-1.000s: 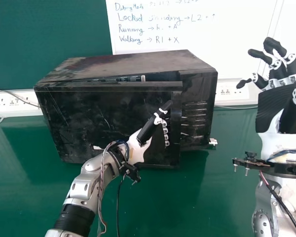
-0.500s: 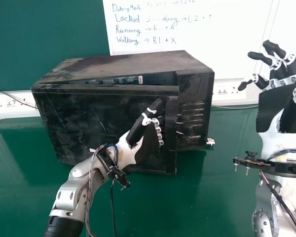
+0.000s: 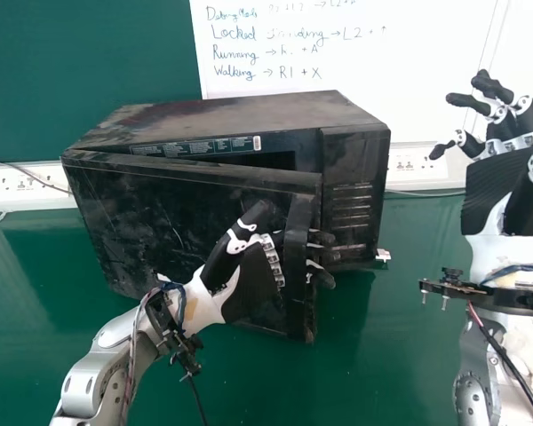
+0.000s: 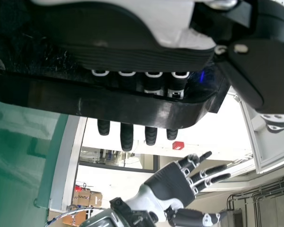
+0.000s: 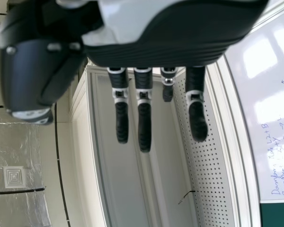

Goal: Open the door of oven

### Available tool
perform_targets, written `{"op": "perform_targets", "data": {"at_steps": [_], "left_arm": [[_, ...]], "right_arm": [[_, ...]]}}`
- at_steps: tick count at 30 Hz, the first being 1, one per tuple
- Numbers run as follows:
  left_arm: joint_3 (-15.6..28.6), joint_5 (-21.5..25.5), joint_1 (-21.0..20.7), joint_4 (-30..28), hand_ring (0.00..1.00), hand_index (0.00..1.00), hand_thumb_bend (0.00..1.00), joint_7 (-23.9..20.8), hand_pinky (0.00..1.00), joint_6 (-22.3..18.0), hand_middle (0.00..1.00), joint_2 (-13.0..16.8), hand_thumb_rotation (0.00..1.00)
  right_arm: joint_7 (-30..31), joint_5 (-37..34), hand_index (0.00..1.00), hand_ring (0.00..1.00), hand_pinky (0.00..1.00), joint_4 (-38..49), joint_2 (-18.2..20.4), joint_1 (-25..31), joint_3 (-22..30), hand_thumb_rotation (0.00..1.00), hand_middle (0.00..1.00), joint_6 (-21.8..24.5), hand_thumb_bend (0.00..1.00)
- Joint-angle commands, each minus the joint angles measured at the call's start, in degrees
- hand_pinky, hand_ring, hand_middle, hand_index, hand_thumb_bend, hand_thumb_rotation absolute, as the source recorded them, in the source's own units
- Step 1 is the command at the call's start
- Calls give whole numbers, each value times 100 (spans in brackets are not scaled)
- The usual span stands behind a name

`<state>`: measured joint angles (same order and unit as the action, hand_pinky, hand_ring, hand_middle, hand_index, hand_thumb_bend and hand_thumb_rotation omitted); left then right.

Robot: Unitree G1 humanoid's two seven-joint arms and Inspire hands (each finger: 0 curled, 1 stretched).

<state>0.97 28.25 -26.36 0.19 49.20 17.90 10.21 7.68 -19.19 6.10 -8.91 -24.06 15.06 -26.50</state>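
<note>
The black oven [image 3: 355, 195] stands on the green table with its door [image 3: 151, 209] partly open, the handle side swung out from the body. My left hand [image 3: 249, 280] is at the door's free edge. Its straight fingers pass behind the upright handle [image 3: 298, 266], with their tips past its right side. In the left wrist view, my left hand [image 4: 132, 49] has its fingers crossing behind the handle [image 4: 104, 104], which hides their middle parts. My right hand [image 3: 497, 191] is raised to the right of the oven, open and empty; the right wrist view shows the hand [image 5: 180, 35] with its fingers extended.
A whiteboard [image 3: 373, 98] stands behind the oven. White socket strips [image 3: 426, 166] run along the back on both sides, with a cable [image 3: 27, 169] at the left. The green table [image 3: 382, 337] extends in front and between the arms.
The door's handle side has swung farther toward me, widening the gap at the oven body. My left hand has moved left and nearer with it; its fingertips now show beyond the handle. The right hand has barely moved.
</note>
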Motion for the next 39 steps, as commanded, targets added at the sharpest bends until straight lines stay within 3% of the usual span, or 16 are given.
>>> {"op": "perform_targets", "data": {"at_steps": [1, 7, 11, 18, 20, 23, 27, 29, 33, 37, 39], "left_arm": [[-135, 227, 95, -272, 32, 63, 79, 107, 24, 186, 55, 21, 69], [-209, 399, 202, -595, 31, 62, 79, 132, 24, 519, 55, 148, 67], [-208, 775, 245, -972, 28, 62, 78, 400, 21, 1012, 55, 431, 63], [-40, 1088, 522, -1091, 35, 63, 69, 1412, 25, 294, 52, 694, 63], [18, 1260, 530, -1070, 36, 64, 66, 1690, 29, 280, 48, 789, 57], [92, 1449, 527, -1089, 33, 64, 65, 1857, 28, 423, 43, 958, 53], [209, 1323, 521, -933, 36, 63, 62, 2292, 27, -190, 46, 1065, 57], [290, 1386, 507, -814, 39, 66, 61, 2534, 28, -302, 48, 1143, 55], [549, 1659, 742, -789, 45, 65, 65, 2692, 36, 61, 52, 1464, 47], [769, 1738, 804, -922, 47, 68, 64, 2939, 36, 93, 55, 1831, 47], [873, 1869, 860, -1004, 47, 69, 68, 2959, 35, 296, 56, 1995, 46]], "right_arm": [[14, -13, 73, 59, 47, -26, -1, -97, 17, 100, 71, -42, 100], [75, -53, 74, 59, 47, -97, -9, -118, 44, 100, 71, -99, 100], [41, -47, 73, 59, 46, -88, 13, -125, 42, 100, 71, -76, 100], [77, -76, 73, 59, 47, -144, -4, -159, 54, 100, 70, -93, 100], [103, -87, 73, 59, 47, -183, -12, -177, 57, 100, 71, -113, 100], [93, -56, 73, 59, 47, -212, -7, -197, 64, 100, 71, -126, 100], [80, -58, 73, 59, 46, -193, 13, -199, 49, 100, 71, -121, 100], [81, -53, 73, 59, 46, -179, 20, -199, 38, 100, 71, -129, 100], [68, -13, 73, 59, 47, -161, 6, -191, 47, 100, 71, -153, 100], [71, -19, 74, 60, 47, -145, -14, -188, 63, 100, 71, -139, 100], [65, -12, 73, 60, 47, -151, -13, -189, 69, 100, 71, -149, 100]]}}
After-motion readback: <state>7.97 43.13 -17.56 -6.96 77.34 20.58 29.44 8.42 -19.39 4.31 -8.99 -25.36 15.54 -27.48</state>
